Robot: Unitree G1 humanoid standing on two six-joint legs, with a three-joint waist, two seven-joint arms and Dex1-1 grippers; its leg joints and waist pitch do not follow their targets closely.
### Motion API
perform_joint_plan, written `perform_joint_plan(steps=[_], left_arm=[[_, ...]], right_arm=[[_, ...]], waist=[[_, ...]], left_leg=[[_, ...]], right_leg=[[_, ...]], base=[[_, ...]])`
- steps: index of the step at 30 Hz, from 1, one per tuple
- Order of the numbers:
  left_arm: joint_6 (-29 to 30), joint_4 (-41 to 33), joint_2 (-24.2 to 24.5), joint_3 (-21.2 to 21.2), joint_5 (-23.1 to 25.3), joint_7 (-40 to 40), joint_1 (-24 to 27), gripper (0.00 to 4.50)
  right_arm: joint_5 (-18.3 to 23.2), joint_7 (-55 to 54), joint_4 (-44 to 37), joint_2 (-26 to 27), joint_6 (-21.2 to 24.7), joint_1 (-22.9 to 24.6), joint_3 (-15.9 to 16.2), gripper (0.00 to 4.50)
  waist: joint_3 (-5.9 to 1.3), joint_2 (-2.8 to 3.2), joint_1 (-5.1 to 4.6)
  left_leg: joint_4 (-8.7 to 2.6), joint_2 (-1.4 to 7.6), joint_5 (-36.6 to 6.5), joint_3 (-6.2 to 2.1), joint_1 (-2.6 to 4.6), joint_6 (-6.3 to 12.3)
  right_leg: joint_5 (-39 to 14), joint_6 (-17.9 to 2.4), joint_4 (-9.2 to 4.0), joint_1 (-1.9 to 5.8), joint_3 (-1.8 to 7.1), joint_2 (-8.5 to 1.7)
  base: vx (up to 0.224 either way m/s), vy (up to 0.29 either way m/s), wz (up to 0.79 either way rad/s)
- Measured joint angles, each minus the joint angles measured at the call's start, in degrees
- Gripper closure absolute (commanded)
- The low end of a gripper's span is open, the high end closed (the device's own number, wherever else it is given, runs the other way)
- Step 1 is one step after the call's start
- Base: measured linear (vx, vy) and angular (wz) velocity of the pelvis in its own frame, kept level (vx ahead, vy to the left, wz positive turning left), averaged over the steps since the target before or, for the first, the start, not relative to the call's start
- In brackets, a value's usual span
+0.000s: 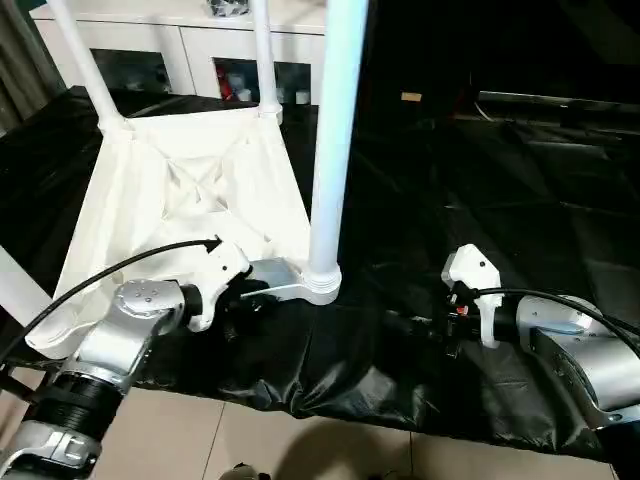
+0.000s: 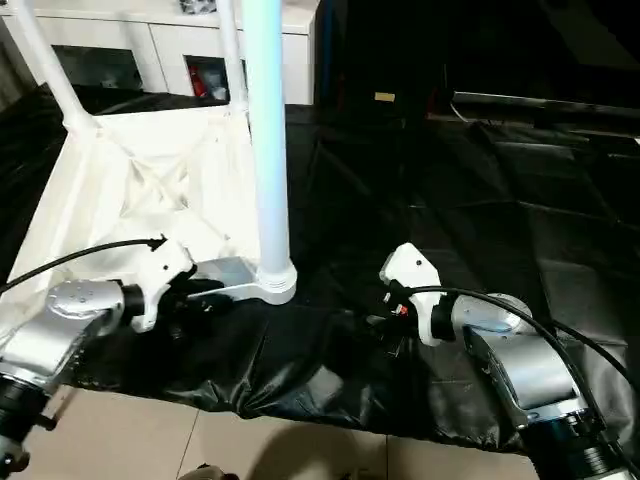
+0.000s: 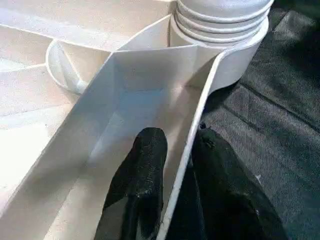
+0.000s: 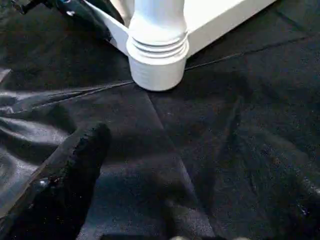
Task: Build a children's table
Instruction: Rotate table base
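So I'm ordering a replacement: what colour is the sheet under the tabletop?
Black, slightly glossy sheet; clearest in the left eye view.

The left gripper (image 3: 177, 165) is clamped across a thin wall, one finger each side, while the right gripper (image 1: 432, 325) is held wide open.

Tabletop (image 1: 190, 190) on cloth (image 1: 480, 200), cabinet (image 1: 190, 50) behind.

Silver cylindrical forearms (image 1: 120, 330) are seen, each ending in a white wrist housing (image 1: 470, 270). Black cables (image 1: 120, 265) are looped along them. Black textured fingers (image 3: 145, 170) are fitted.
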Motion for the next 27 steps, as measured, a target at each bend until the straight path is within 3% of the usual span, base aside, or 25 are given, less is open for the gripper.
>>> perform_joint_plan(steps=[6,10,15,20,27], left_arm=[[-2.03,-2.62,-0.03,0.45,-0.2,-0.98,-2.85,2.63],[-3.71,-3.37,0.88,1.28,-0.05,-1.88,-4.08,2.63],[-6.04,0.73,1.31,1.1,0.87,-3.88,-4.67,2.63],[-3.65,2.55,1.19,1.11,-2.43,-9.8,-4.67,2.63],[-7.87,10.73,1.28,0.0,0.4,-10.74,-6.16,2.63]], right_arm=[[-0.05,0.0,0.06,0.02,-0.02,0.0,0.03,0.0],[-0.07,0.01,0.06,0.02,-0.03,0.02,0.08,0.0],[-0.08,0.04,0.06,0.03,-0.02,0.02,0.08,0.0],[-0.08,0.16,0.08,0.07,-0.02,0.02,0.28,0.0],[-0.09,0.49,0.22,0.07,-0.03,0.02,0.38,0.0]], waist=[[0.0,0.02,0.46],[-0.06,0.12,-0.07],[-0.05,0.12,-0.18],[-0.05,0.13,0.05],[-0.04,0.16,0.08]], left_leg=[[0.02,-0.01,0.0,0.0,0.05,0.0],[0.0,-0.01,0.0,0.01,0.17,0.0],[0.0,-0.01,0.0,0.0,0.16,0.0],[0.0,-0.02,0.0,0.01,0.14,0.0],[0.02,-0.02,0.0,0.01,0.15,0.0]], right_leg=[[0.02,-0.03,0.0,0.05,0.01,-0.01],[0.01,-0.01,0.02,0.11,0.01,-0.01],[-0.05,0.08,0.04,0.09,0.01,-0.01],[0.03,-0.05,0.02,0.09,0.02,-0.01],[0.03,-0.04,0.03,0.1,0.02,-0.01]], base=[[0.0,0.0,0.0],[0.0,0.0,0.0],[0.0,0.0,0.0],[0.0,0.0,0.0],[0.0,0.0,0.0]])
